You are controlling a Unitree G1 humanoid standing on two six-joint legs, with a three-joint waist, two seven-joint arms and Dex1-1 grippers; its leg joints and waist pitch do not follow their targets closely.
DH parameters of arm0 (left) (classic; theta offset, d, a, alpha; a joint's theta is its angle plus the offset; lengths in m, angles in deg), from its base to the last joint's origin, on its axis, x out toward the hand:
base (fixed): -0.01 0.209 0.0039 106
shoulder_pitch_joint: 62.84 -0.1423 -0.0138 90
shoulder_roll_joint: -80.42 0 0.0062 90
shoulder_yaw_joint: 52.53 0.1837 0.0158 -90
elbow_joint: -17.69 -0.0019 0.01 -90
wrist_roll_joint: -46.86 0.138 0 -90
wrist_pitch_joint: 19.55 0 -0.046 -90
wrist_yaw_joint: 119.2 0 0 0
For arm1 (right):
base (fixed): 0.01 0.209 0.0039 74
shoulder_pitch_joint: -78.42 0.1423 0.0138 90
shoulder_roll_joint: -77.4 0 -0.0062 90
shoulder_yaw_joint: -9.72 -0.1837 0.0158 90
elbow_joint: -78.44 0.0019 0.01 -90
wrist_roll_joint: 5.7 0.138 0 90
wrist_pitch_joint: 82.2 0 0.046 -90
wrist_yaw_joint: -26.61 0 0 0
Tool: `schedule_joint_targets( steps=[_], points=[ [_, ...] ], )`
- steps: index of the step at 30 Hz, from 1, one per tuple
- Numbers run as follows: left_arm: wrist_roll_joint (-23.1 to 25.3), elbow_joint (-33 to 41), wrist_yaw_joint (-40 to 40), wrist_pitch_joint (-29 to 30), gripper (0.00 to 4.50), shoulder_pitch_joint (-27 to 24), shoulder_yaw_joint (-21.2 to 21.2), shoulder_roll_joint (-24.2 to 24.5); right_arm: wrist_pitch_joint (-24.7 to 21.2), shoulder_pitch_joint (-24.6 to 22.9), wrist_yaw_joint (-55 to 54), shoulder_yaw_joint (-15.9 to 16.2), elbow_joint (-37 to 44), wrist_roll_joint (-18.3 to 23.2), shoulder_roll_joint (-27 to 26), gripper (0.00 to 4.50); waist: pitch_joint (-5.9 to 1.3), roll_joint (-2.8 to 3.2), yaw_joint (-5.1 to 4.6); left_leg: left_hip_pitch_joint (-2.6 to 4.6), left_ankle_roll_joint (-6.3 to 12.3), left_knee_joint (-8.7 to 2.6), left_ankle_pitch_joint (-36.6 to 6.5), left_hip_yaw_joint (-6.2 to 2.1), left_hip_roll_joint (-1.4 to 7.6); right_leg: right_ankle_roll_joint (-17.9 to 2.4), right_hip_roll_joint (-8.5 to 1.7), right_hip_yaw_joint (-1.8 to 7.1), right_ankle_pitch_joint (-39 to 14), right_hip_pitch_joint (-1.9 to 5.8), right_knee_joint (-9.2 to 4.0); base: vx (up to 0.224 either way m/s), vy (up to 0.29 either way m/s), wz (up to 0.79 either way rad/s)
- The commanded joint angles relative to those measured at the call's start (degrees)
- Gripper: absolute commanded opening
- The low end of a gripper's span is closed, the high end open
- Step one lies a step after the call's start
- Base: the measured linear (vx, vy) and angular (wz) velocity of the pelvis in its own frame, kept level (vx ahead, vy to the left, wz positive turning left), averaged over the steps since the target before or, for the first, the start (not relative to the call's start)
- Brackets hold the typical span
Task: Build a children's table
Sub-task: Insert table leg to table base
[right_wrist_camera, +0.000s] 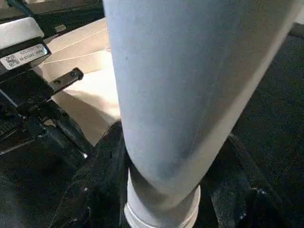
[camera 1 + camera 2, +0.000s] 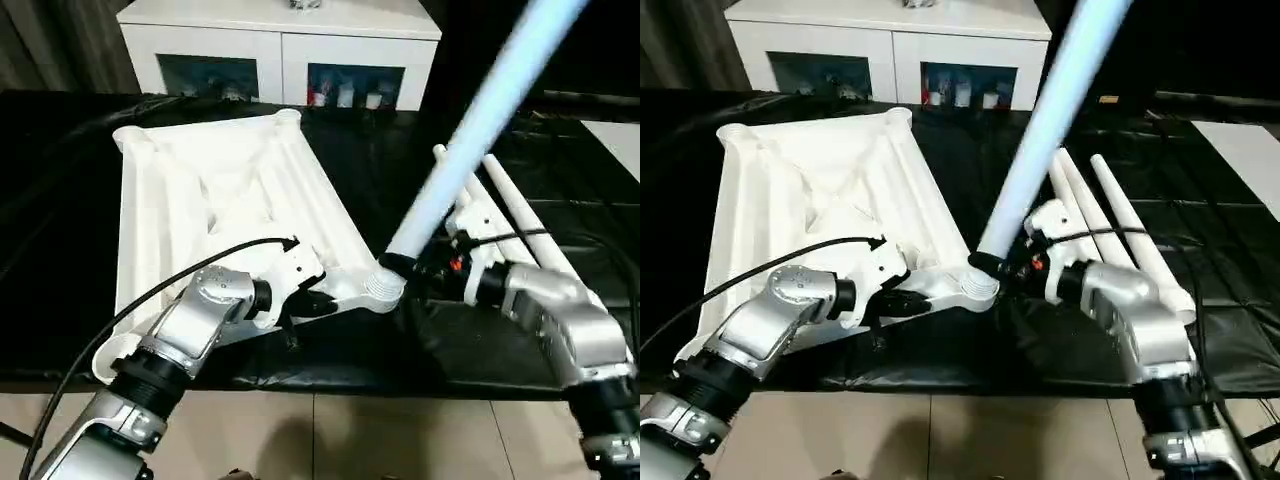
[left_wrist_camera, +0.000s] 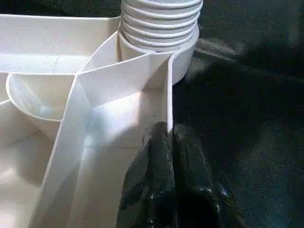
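Left eye view: tabletop (image 2: 215, 200) lies underside up on the black cloth, from 10 o'clock toward centre. Left gripper (image 2: 322, 303) is pinched shut on the tabletop's rim just beside the near corner socket (image 2: 381, 286). Right gripper (image 2: 425, 268) is clamped round the bottom of a leg (image 2: 478, 130), which leans up toward 1 o'clock, its foot at the socket. Spare legs (image 2: 520, 215) lie at 3 o'clock.

Right eye view: same layout; leg foot touches the socket (image 2: 975, 283).

Left wrist view: black fingers (image 3: 159, 161) closed on the thin rim wall, threaded socket (image 3: 159, 23) beyond.

Right wrist view: fingers (image 1: 107, 156) on both sides of the leg (image 1: 190, 85).

Risk: the leg is tilted, so threads may cross or jam; the thin rim hold may slip and the tabletop turn.
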Motion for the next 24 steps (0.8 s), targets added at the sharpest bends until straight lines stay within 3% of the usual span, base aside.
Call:
schedule_joint_targets(
  steps=[1, 10, 17, 23, 24],
  points=[
    [-1.5, 4.6, -0.8, -1.2, 0.00, 1.2, -0.8, -0.3, -5.0, -1.2, 1.6, 4.2, -4.8, -2.5, 1.1, 1.83, -3.46, -0.63, 0.31, 0.24, 3.29, -4.30, -8.2, -1.35, 3.51, -12.8, -4.58, 3.04, -11.2, 2.60, -4.33, 0.000, 0.000, 0.00],
    [-1.6, 5.9, -2.6, -0.5, 0.00, 1.0, 0.0, 0.3, -9.3, 1.0, 5.7, 7.1, -5.5, -2.6, 2.4, 1.83, -3.48, -0.48, 0.37, 0.54, 3.06, -4.20, -8.8, -1.30, 3.62, -13.9, -4.60, 3.09, -10.7, 2.73, -4.23, 0.000, 0.000, 0.00],
    [-1.5, 7.0, -3.7, -0.2, 0.00, 0.6, 0.6, 0.9, -13.3, 2.2, 11.1, 6.5, -1.4, 2.1, 3.7, 1.83, -3.73, -0.29, 1.06, 0.81, 3.73, -4.07, -6.5, -1.18, 3.77, -15.1, -4.49, 3.10, -5.6, 2.76, -3.69, 0.000, 0.000, 0.00],
    [-1.3, 7.4, -4.2, -0.1, 0.00, 0.5, 1.0, 1.1, -13.9, 2.3, 13.1, 8.7, -1.1, 0.5, 5.9, 1.83, -3.73, -0.31, 2.02, 0.94, 3.04, -4.01, -7.0, -1.02, 3.75, -15.0, -4.54, 3.14, -6.2, 2.73, -3.70, 0.000, 0.000, 0.00],
    [-1.2, 7.5, -4.2, -0.1, 0.00, 0.6, 1.1, 1.1, -12.2, 2.3, 13.2, 10.0, -1.6, -1.9, 6.6, 1.83, -3.69, -0.19, 2.10, 1.02, 2.82, -4.04, -7.2, -1.01, 3.80, -15.0, -4.57, 3.17, -6.4, 2.65, -3.72, 0.000, 0.000, 0.00]
  ],
)
